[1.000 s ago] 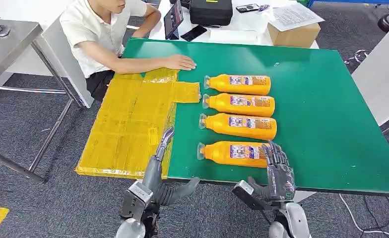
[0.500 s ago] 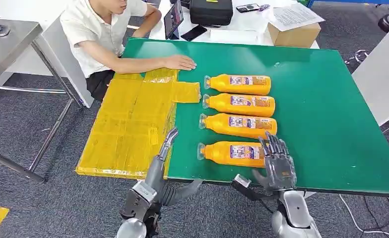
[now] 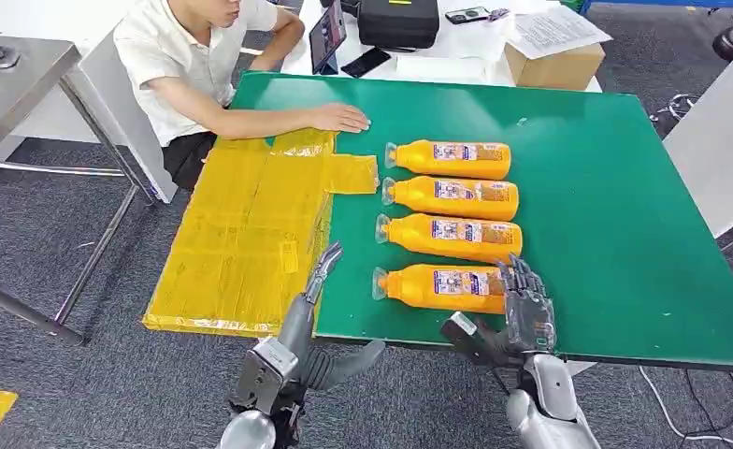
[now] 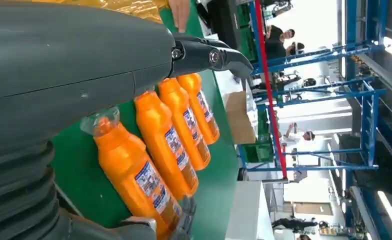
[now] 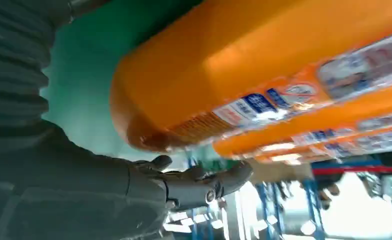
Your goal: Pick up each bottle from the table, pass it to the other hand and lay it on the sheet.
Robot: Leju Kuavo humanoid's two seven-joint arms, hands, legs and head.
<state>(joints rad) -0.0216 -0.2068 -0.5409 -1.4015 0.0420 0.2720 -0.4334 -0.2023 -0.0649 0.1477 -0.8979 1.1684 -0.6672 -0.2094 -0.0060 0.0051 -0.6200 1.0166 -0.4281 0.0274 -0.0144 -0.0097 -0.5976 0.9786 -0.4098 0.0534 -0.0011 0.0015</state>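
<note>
Nearest bottle (image 3: 438, 288) on green table (image 3: 606, 224), front row; right hand (image 3: 528, 313) at its base, fingers spread, empty. Left hand (image 3: 318, 273) open beside yellow sheet (image 3: 241, 234). Risk: round bottle rolls off under loose grasp.

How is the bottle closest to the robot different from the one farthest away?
The nearest bottle has the right hand at its base end; the farthest bottle has no hand near it. The nearest lies by the table's front edge, the farthest about level with the person's hand. Both are orange, labelled, lying on their sides with caps toward the yellow sheet.
</note>
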